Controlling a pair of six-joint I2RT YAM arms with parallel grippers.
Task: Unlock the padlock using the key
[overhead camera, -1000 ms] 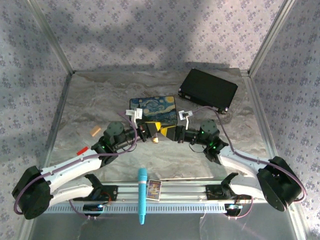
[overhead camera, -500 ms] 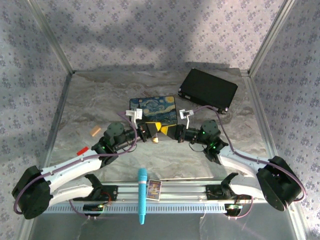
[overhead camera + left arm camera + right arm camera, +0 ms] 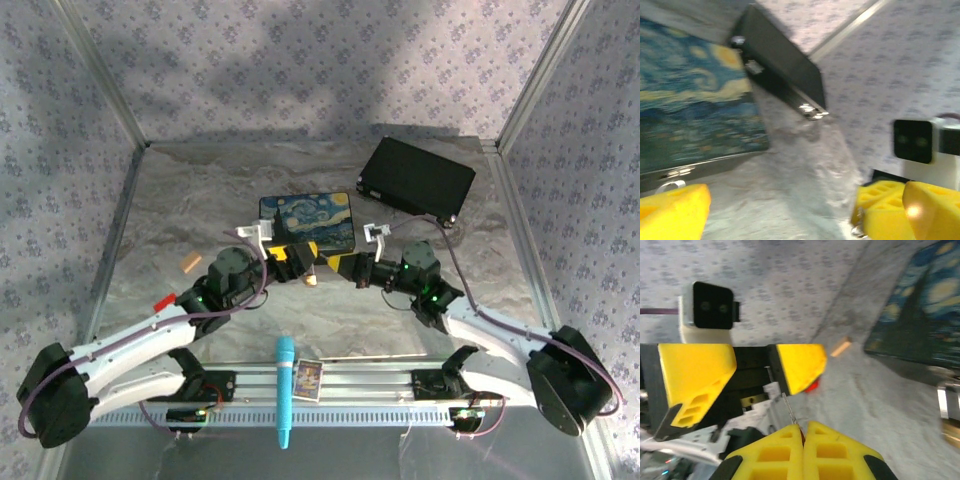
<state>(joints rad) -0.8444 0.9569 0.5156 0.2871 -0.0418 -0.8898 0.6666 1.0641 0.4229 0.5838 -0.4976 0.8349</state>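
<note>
Meeting almost tip to tip over the crinkled silvery table, just on the near side of the blue starry-night tin, the two arms are angled in from left and right. The left gripper is spread wide: in the right wrist view its two yellow fingers are parted by a broad dark gap, and nothing is gripped between them. The right gripper is pressed together, and the key is pinched at its tips, shown as a thin silvery sliver that sticks out towards one of the left gripper's fingers (whether it touches that finger cannot be told). The padlock is made out from above as a small brass speck on the table, just near of the spot where the two grippers meet and clasped by neither; its shackle is too small to be read there. A black case is set to the far right, apart from the tin. A tan peg and a small red piece are found left of the left arm, and a cyan stick is laid across the near rail beside a small card.
</note>
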